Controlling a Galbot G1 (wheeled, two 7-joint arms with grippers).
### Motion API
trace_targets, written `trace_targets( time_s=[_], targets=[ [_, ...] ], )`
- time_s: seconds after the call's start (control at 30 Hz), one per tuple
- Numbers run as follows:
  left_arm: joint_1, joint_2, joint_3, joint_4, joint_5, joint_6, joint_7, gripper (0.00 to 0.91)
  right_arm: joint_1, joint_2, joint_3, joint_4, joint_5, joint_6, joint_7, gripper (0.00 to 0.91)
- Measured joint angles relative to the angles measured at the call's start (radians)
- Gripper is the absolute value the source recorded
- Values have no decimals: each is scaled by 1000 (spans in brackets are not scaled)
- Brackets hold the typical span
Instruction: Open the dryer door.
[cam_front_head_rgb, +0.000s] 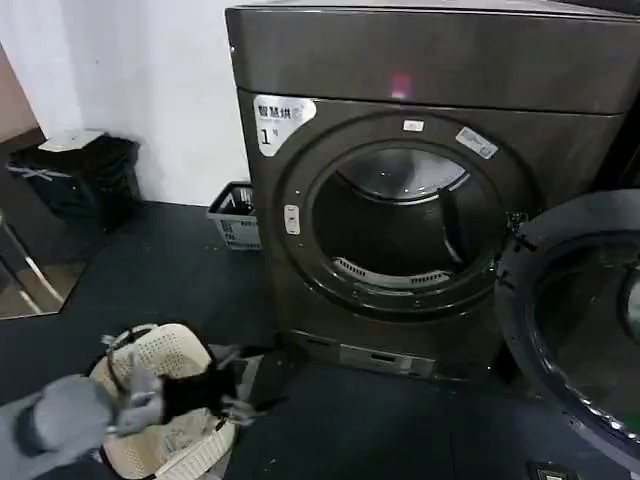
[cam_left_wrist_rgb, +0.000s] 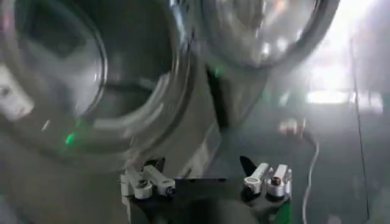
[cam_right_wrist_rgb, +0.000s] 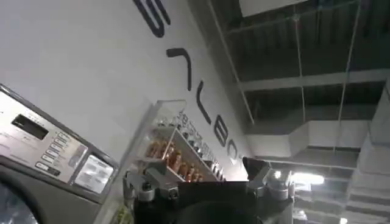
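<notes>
The left gripper (cam_front_head_rgb: 235, 395) hangs low by the white basket (cam_front_head_rgb: 165, 365), fingers spread and empty; the dryer door (cam_front_head_rgb: 580, 320) already stands swung wide right of the dryer (cam_front_head_rgb: 300, 260), so withdrawing clear suffices, probably

You see the dryer (cam_front_head_rgb: 440, 90) in brushed, dull-sheened grey-bronze metal; at 3 o'clock, the dryer door (cam_front_head_rgb: 585, 320) shows matt dark plastic around glossy tinted glass. At 7 o'clock, the perforated basket (cam_front_head_rgb: 175, 400) looks smooth cream plastic.
</notes>
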Motion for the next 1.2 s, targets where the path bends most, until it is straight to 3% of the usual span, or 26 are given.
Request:
trace_targets(
  time_s=[0.3,0.53,0.8,1.2],
  targets=[
    [66,184,-96,12,67,148,32,907,-6,-22,-9,-27,-10,5,-14,907],
    [261,279,-287,68,158,231,79,907,-10,-38,4,-39,-11,4,-18,907],
    [367,320,-371,158,218,248,119,907,-19,-42,22,-58,-10,6,-18,907],
    [373,324,-393,202,268,302,173,907,-24,-38,25,-58,-7,7,-19,907]
  ],
)
